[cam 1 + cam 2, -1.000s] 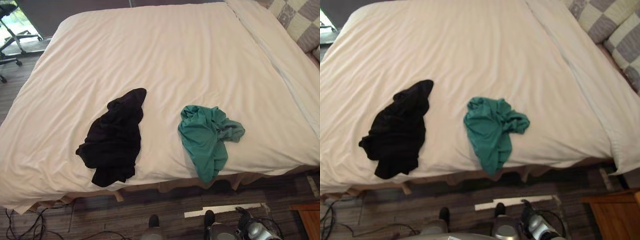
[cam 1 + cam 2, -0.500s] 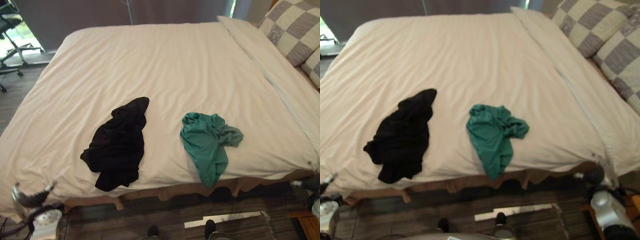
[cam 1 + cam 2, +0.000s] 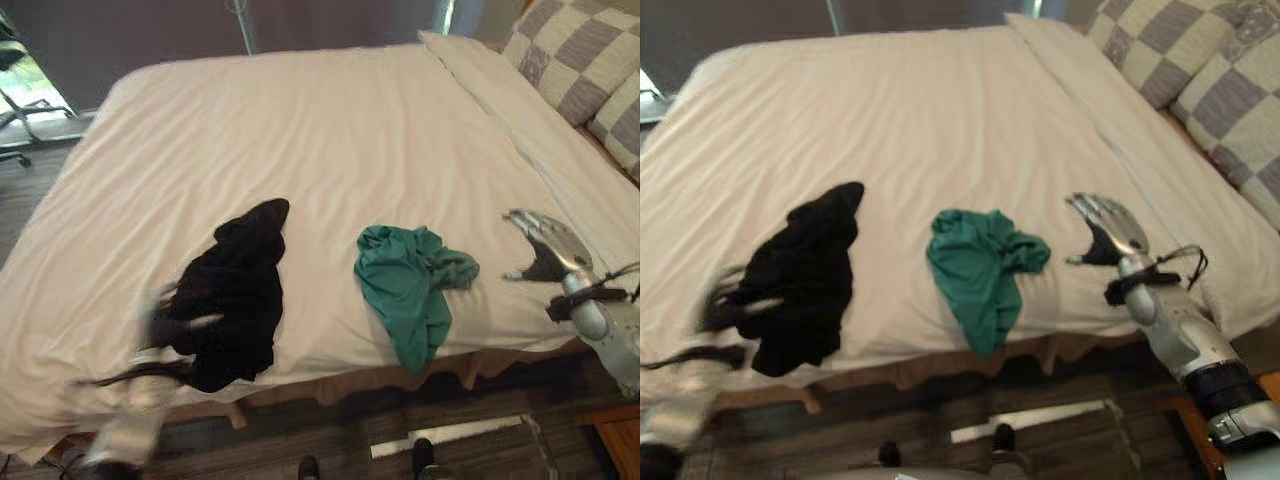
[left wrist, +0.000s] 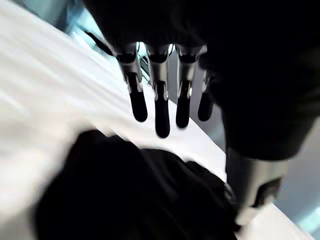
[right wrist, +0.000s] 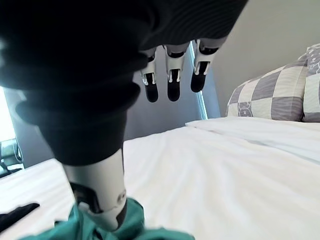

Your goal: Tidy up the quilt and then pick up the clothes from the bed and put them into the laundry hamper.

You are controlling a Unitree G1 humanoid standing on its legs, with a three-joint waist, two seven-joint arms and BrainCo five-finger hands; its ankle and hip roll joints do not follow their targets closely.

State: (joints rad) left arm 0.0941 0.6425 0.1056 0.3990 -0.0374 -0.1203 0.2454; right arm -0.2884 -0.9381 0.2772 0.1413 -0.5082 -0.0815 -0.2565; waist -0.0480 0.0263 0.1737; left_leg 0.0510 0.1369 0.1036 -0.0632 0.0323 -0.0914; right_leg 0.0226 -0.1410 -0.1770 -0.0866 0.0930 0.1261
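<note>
My left hand point(image 3: 165, 330) is open, right over the black clothes point(image 3: 232, 290). My right hand point(image 3: 1110, 232), open too, is beside the green shirt point(image 3: 983, 268), not touching.

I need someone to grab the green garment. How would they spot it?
On the big bed's cream quilt, look along the near edge. The crumpled teal green garment partly hangs over it, to the right of a black garment, the only other clothing there.

Bed point(image 3: 330, 120): quilt point(image 3: 180, 150), black garment point(image 3: 235, 290), green garment point(image 3: 405, 285), pillows point(image 3: 575, 65).
</note>
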